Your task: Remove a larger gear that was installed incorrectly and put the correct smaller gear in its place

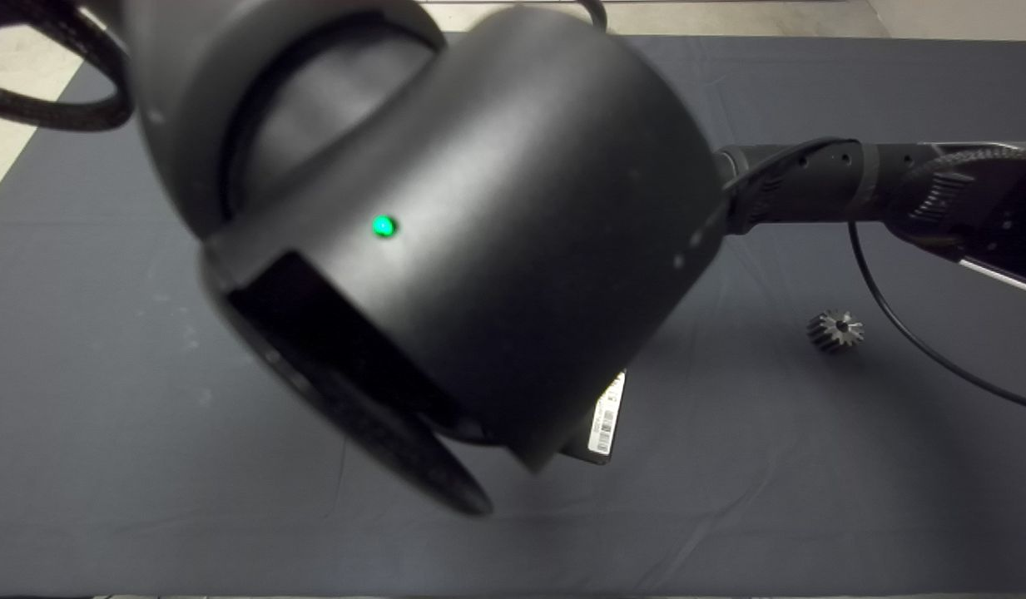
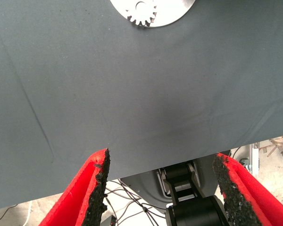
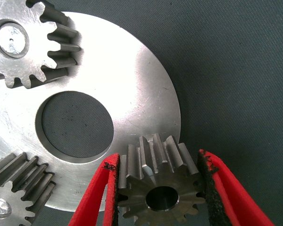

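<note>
Smaller gear pinched at the plate's rim, seat not yet reached

The right gripper (image 3: 158, 160) was closed narrowly on the smaller gear (image 3: 160, 188), pads on its tooth tips, at the edge of the plate (image 3: 141, 84) opposite the two silver gears (image 3: 28, 47). The larger gear (image 1: 835, 331) lay on the table (image 1: 146, 416), off the plate. The left gripper (image 2: 161, 157) hung wide open and empty, well back from the plate. Risks, as I judged them: a grip on tooth tips could let the gear twist or drop, and teeth arriving out of mesh could jam against the silver gears. No seat for it showed near the rim.
</note>
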Robot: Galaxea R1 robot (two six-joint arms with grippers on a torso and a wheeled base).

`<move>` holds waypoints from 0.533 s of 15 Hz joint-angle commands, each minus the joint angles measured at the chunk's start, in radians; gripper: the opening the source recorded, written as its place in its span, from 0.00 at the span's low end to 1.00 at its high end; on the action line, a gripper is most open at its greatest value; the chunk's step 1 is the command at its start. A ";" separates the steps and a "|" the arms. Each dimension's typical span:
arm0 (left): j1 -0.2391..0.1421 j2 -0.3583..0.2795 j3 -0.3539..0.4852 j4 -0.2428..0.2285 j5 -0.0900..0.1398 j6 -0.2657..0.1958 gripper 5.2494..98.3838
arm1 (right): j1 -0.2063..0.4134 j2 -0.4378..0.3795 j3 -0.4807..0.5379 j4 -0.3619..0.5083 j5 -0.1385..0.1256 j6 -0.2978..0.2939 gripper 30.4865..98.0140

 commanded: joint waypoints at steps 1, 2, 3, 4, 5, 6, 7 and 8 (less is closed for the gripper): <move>-0.018 0.001 0.007 0.008 0.071 -0.005 0.53 | -0.006 0.010 0.004 -0.021 -0.056 -0.002 0.07; -0.018 0.001 0.007 0.010 0.071 -0.005 0.53 | -0.006 0.005 0.004 -0.022 -0.056 -0.002 0.07; -0.018 0.001 0.007 0.010 0.070 -0.005 0.53 | -0.006 0.005 0.004 -0.022 -0.056 -0.002 0.07; -0.018 0.001 0.007 0.010 0.071 -0.005 0.53 | -0.006 0.010 0.006 -0.022 -0.056 -0.002 0.07; -0.018 0.001 0.007 0.010 0.070 -0.005 0.53 | -0.006 0.005 0.006 -0.022 -0.056 -0.002 0.07; -0.018 0.001 0.009 0.010 0.071 -0.005 0.53 | -0.006 0.010 0.004 -0.024 -0.056 -0.002 0.07; -0.018 0.001 0.009 0.010 0.071 -0.005 0.53 | -0.007 0.010 0.006 -0.024 -0.056 -0.002 0.07; -0.018 0.001 0.009 0.010 0.071 -0.005 0.53 | -0.007 0.010 0.004 -0.024 -0.056 -0.002 0.07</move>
